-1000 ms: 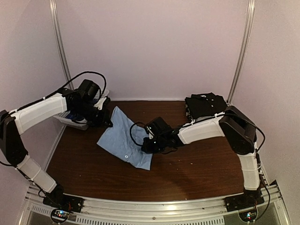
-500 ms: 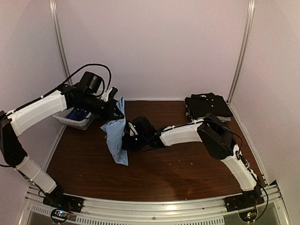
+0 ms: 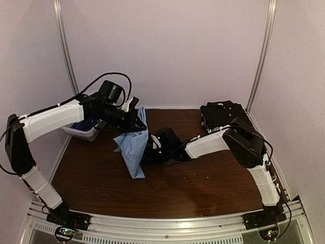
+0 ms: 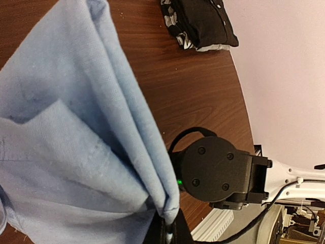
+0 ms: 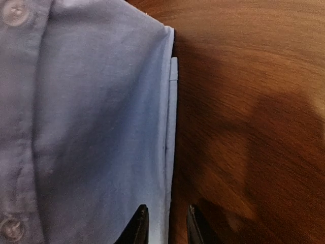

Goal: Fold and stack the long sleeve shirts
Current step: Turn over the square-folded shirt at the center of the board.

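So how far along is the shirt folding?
Done: folded dark shirts sit stacked back right. In hand: the left hand holds the light blue shirt up, hanging bunched; the right hand is at its edge. Left: folding and stacking it, plus whatever lies in the basket.

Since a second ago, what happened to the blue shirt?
The left hand lifted the light blue cloth button-up shirt up from the brown wooden table; it now hangs bunched instead of lying flat. The right hand shifted slightly left, at its edge. The stack of folded dark shirts and white plastic mesh basket stayed put.
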